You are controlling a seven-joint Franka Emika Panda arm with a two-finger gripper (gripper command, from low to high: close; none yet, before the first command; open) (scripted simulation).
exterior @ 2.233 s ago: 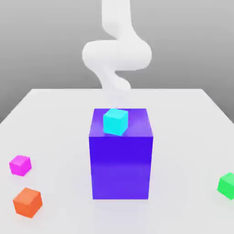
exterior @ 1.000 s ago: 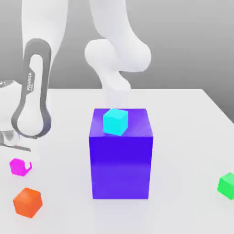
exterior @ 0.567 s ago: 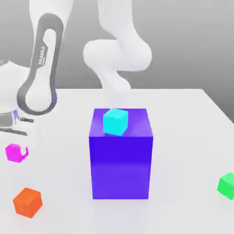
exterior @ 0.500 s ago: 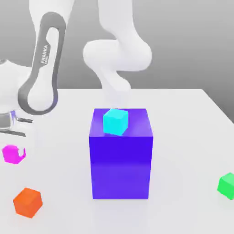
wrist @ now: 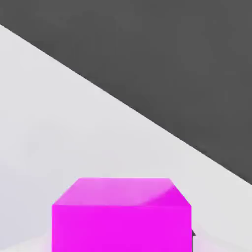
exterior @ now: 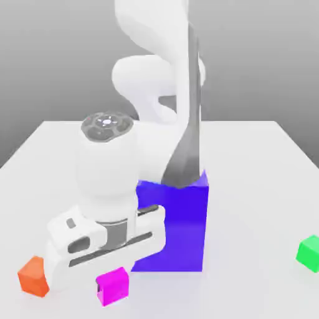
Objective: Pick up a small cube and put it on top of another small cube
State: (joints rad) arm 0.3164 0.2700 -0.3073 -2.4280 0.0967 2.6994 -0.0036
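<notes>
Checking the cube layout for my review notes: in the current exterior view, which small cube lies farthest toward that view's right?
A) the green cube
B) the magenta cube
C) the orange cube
A: the green cube sits near the exterior view's right edge, while the magenta cube and the orange cube are both left of the blue-violet block.

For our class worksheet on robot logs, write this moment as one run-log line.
end effector: closed on magenta cube | orange cube: on table | stacking: not yet done
</notes>
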